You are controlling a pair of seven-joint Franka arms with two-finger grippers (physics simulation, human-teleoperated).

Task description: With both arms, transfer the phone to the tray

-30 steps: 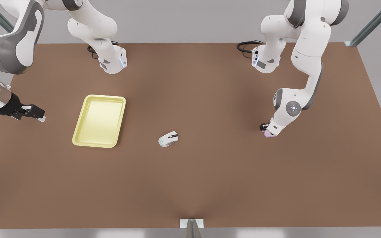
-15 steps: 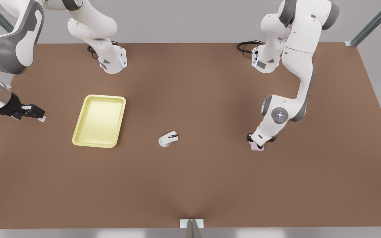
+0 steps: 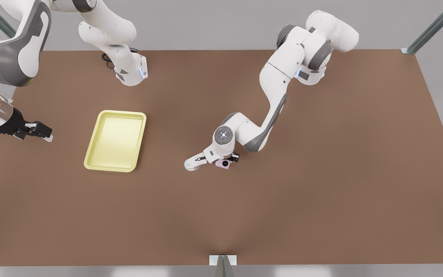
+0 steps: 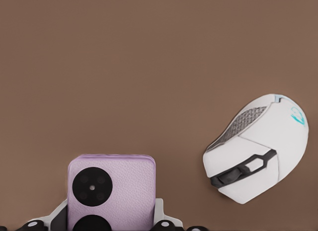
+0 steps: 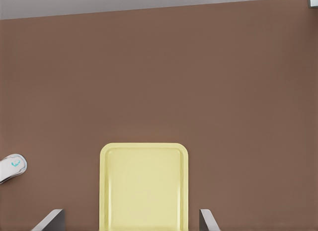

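Lilac phone (image 4: 111,190) sits pinched between the left gripper (image 3: 226,161) fingers; beyond them the tray (image 3: 90,154) lies nearer the right gripper (image 3: 41,132), whose fingers are spread.

The front view looks steeply down across the whole table (image 3: 321,215) toward both arm bases. The left wrist camera hangs close above the phone (image 4: 112,191) and mouse (image 4: 258,149). The right wrist camera faces the tray (image 5: 144,186) from farther off; the mouse (image 5: 12,167) appears in all three views.
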